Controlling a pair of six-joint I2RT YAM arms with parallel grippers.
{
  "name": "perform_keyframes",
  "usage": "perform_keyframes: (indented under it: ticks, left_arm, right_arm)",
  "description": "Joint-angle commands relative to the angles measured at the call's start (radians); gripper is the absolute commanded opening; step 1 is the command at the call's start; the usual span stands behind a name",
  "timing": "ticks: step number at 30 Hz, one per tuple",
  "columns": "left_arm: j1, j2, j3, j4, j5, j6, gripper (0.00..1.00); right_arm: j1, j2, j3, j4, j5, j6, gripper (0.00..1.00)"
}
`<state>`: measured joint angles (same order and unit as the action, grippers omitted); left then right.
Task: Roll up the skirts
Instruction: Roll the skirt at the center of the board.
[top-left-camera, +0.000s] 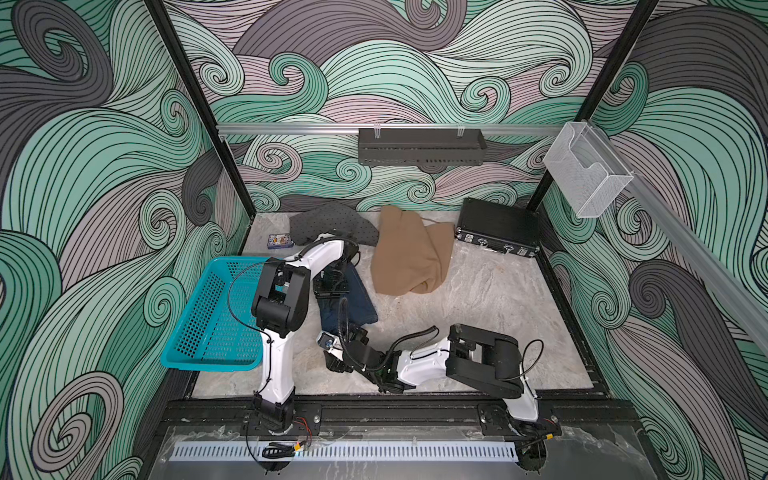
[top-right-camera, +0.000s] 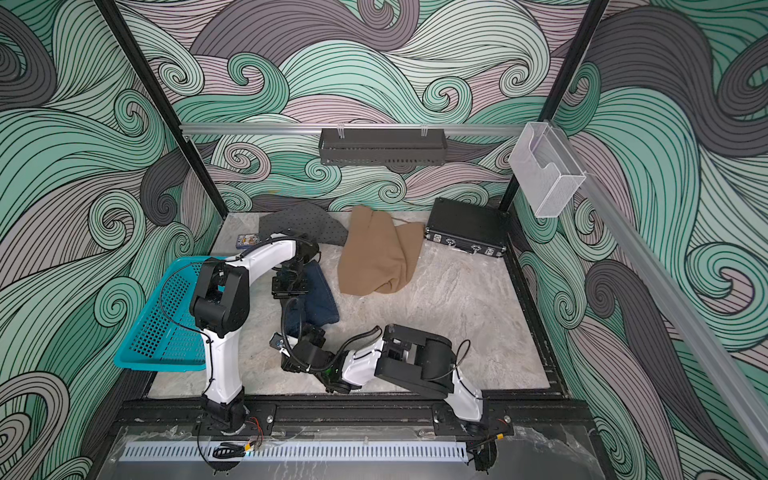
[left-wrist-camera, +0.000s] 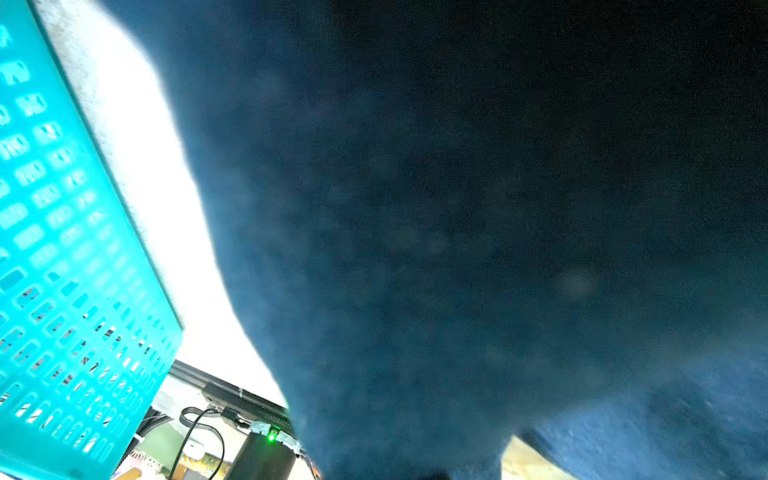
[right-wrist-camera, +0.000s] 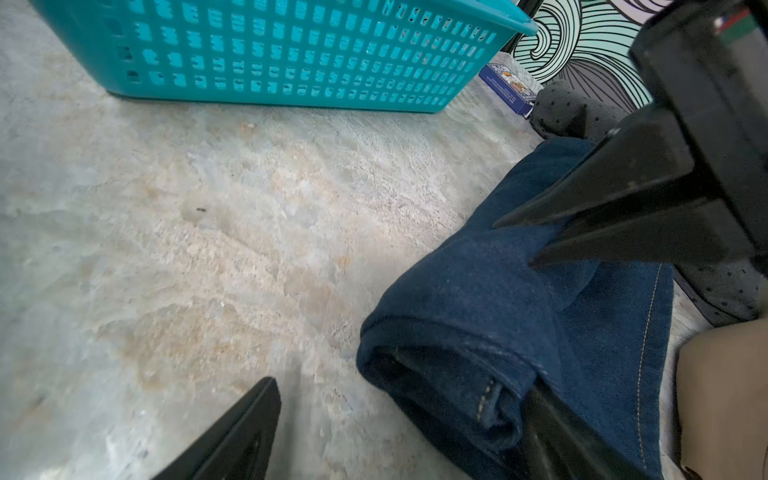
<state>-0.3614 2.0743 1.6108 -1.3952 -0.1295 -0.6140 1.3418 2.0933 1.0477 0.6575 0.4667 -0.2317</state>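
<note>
Left claw (right-wrist-camera: 515, 245): closed, its black tips pinching a fold of the denim skirt (right-wrist-camera: 478, 291).
Right claw (right-wrist-camera: 399, 386): spread wide at the skirt's rolled end. One finger is against the cloth, the other clear of it.
Denim skirt: partly rolled, mid-table, near the teal basket (top-left-camera: 216, 316).
Tan skirt (top-left-camera: 409, 257): crumpled, farther back.
Dotted grey skirt (top-left-camera: 332, 226): by the back wall, just beside the tan one.
Black case (top-left-camera: 496, 228): back right corner.

Print on the small blue box (right-wrist-camera: 509, 89) is too blurred to read.
</note>
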Motion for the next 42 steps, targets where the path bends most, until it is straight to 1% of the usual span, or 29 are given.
perform_keyframes:
  ticks: [1, 2, 3, 5, 8, 10, 11, 12, 13, 14, 17, 18, 19, 21, 22, 24, 25, 26, 29, 30, 31, 32, 35, 36, 37, 38, 40, 42]
  left_arm:
    - [-0.010, 0.059, 0.008, -0.065, 0.054, 0.002, 0.00]
    - [-0.008, 0.069, 0.016, -0.067, 0.065, 0.005, 0.00]
    - [-0.008, 0.080, 0.026, -0.072, 0.072, 0.007, 0.00]
    - [-0.008, 0.086, 0.035, -0.069, 0.080, 0.007, 0.00]
    - [-0.008, 0.087, 0.048, -0.067, 0.085, 0.005, 0.00]
    - [-0.005, 0.088, 0.058, -0.069, 0.087, 0.007, 0.00]
    - [0.001, 0.089, 0.063, -0.070, 0.092, 0.007, 0.01]
    - [0.008, 0.086, 0.070, -0.069, 0.094, 0.007, 0.09]
    - [0.017, 0.078, 0.074, -0.065, 0.093, 0.004, 0.15]
    - [0.026, 0.070, 0.078, -0.059, 0.095, 0.002, 0.19]
    - [0.048, 0.052, 0.104, -0.048, 0.112, -0.002, 0.26]
    - [0.052, 0.046, 0.116, -0.044, 0.119, -0.004, 0.27]
    - [0.053, 0.043, 0.128, -0.042, 0.123, -0.006, 0.27]
    - [0.056, 0.048, 0.150, -0.043, 0.130, -0.010, 0.25]
    - [0.058, 0.050, 0.155, -0.041, 0.133, -0.010, 0.22]
    - [0.057, 0.061, 0.156, -0.037, 0.133, -0.015, 0.12]
    - [0.058, 0.068, 0.153, -0.035, 0.131, -0.016, 0.10]
    - [0.058, 0.073, 0.145, -0.029, 0.135, -0.017, 0.09]
    - [0.057, 0.091, 0.127, -0.019, 0.140, -0.012, 0.07]
    - [0.056, 0.099, 0.129, -0.020, 0.140, -0.010, 0.07]
    - [0.057, 0.107, 0.133, -0.022, 0.139, -0.007, 0.07]
    - [0.058, 0.113, 0.136, -0.023, 0.140, -0.005, 0.06]
    - [0.057, 0.125, 0.149, -0.028, 0.144, 0.002, 0.06]
    - [0.057, 0.130, 0.153, -0.030, 0.143, 0.006, 0.06]
    - [0.057, 0.136, 0.161, -0.033, 0.144, 0.009, 0.06]
    - [0.057, 0.144, 0.170, -0.039, 0.145, 0.012, 0.06]
    - [0.057, 0.154, 0.188, -0.046, 0.149, 0.014, 0.06]
    - [0.055, 0.166, 0.203, -0.050, 0.158, 0.017, 0.06]
  right_arm:
    - [-0.005, 0.049, 0.057, 0.004, 0.099, -0.070, 0.85]
    - [-0.004, 0.061, 0.062, 0.019, 0.114, -0.090, 0.83]
    - [-0.005, 0.075, 0.075, 0.015, 0.123, -0.100, 0.78]
    - [-0.010, 0.095, 0.119, -0.056, 0.141, -0.088, 0.63]
    - [-0.022, 0.094, 0.120, -0.102, 0.115, -0.040, 0.35]
    - [-0.032, 0.087, 0.117, -0.130, 0.087, -0.006, 0.13]
    - [-0.037, 0.079, 0.111, -0.140, 0.069, 0.017, 0.04]
    - [-0.046, 0.062, 0.091, -0.140, 0.033, 0.053, 0.00]
    - [-0.059, 0.040, 0.064, -0.134, -0.004, 0.096, 0.00]
    - [-0.071, 0.024, 0.042, -0.130, -0.033, 0.141, 0.00]
    - [-0.133, -0.033, -0.022, -0.128, -0.200, 0.320, 0.00]
    - [-0.158, -0.045, -0.041, -0.121, -0.256, 0.373, 0.00]
    - [-0.177, -0.054, -0.057, -0.115, -0.292, 0.413, 0.00]
    - [-0.194, -0.065, -0.079, -0.100, -0.334, 0.441, 0.00]
    - [-0.203, -0.065, -0.086, -0.093, -0.362, 0.447, 0.00]
    - [-0.213, -0.067, -0.080, -0.117, -0.403, 0.460, 0.00]
    - [-0.214, -0.068, -0.081, -0.114, -0.419, 0.465, 0.05]
    - [-0.214, -0.074, -0.087, -0.109, -0.437, 0.468, 0.16]
    - [-0.214, -0.115, -0.127, -0.074, -0.479, 0.463, 0.41]
    - [-0.214, -0.133, -0.142, -0.061, -0.487, 0.456, 0.47]
    - [-0.214, -0.154, -0.163, -0.050, -0.496, 0.439, 0.51]
    - [-0.214, -0.178, -0.178, -0.050, -0.499, 0.416, 0.54]
    - [-0.214, -0.231, -0.210, -0.048, -0.471, 0.326, 0.58]
    - [-0.212, -0.236, -0.215, -0.039, -0.463, 0.285, 0.63]
    - [-0.212, -0.235, -0.213, -0.036, -0.447, 0.238, 0.81]
    - [-0.209, -0.229, -0.210, -0.041, -0.435, 0.194, 0.94]
    - [-0.189, -0.208, -0.205, -0.029, -0.401, 0.063, 0.95]
    - [-0.168, -0.183, -0.206, 0.018, -0.330, -0.050, 0.97]
